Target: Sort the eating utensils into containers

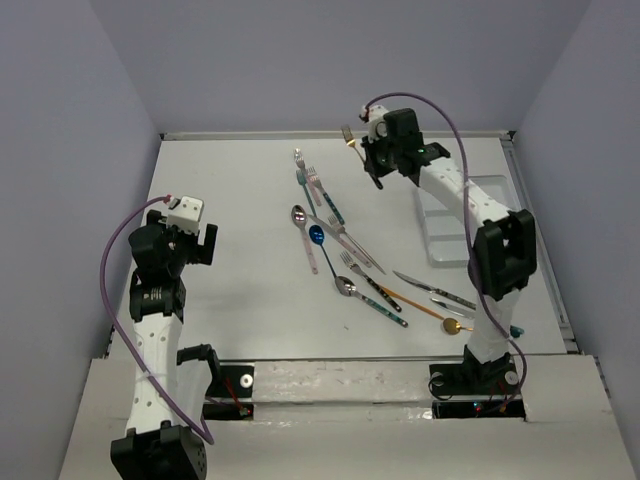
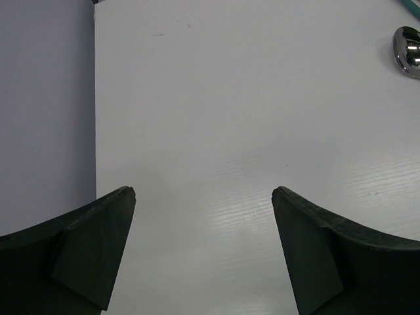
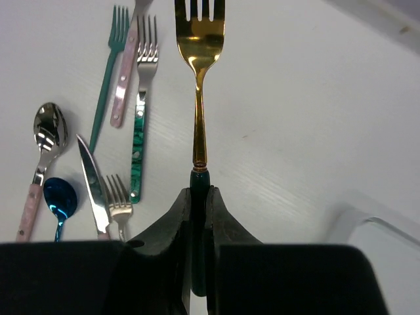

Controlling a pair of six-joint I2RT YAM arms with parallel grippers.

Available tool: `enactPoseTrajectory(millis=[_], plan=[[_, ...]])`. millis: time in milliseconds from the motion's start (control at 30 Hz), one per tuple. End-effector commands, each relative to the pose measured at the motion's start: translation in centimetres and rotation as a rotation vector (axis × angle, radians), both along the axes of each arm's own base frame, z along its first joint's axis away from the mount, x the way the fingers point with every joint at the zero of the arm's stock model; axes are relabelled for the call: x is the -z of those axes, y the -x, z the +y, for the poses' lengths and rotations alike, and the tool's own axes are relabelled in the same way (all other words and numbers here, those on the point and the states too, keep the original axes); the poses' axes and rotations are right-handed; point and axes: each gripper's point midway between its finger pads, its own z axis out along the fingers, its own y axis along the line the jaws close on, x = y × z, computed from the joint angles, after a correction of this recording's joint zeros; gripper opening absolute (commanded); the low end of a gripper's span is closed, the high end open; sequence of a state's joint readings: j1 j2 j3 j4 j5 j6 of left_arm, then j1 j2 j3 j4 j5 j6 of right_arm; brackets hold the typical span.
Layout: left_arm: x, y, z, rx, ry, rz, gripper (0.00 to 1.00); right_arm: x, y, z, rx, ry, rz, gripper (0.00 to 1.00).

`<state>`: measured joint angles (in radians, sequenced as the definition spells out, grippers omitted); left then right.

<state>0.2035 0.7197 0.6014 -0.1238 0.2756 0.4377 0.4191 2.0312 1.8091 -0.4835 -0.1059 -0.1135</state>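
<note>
Well left of the tray [image 1: 436, 258], the left pincer [image 2: 203, 197] hangs open over the tabletop [image 2: 230, 98]. The loose cutlery [image 1: 345, 255] lies left of the tray and in front of it. The right pincer [image 3: 199, 191] grips a gold fork [image 3: 199, 79] by its dark handle near the tray's far corner. It is best to line it lengthwise over a compartment [image 1: 447, 215], lower, then release. No writing is legible.

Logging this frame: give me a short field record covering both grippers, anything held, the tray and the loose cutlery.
right gripper: jaws shut on gold fork with dark green handle, near the table's far edge
left gripper: jaws open, empty, over bare white table
white plastic cutlery tray: right side, partly hidden, no utensil seen inside
loose utensils: scattered mid-table
</note>
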Motion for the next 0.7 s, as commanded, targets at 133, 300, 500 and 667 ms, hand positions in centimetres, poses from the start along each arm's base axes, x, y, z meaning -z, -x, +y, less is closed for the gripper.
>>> enactPoseTrajectory(millis=[133,300,500,667], plan=[[-1.2,-0.2,-0.3,0.021,-0.016,-0.056,0.99,-7.4,-2.2,-9.6,-0.151,0.308,-0.431,0.0],[-1.1,-0.3,-0.5,0.037,-0.013,-0.049,0.99,-6.9,-1.9,-16.6,-0.418,0.589,-0.562,0.0],[-0.3,-0.6,-0.7,0.048,0.0,-0.019,0.99,-9.2,-1.3,-21.1,-0.487,0.675,-0.659,0.0],[0.1,-0.8,-0.6,0.048,0.004,-0.001,0.99,-9.4,-1.2,-24.3,-0.549,0.751,-0.686,0.0]])
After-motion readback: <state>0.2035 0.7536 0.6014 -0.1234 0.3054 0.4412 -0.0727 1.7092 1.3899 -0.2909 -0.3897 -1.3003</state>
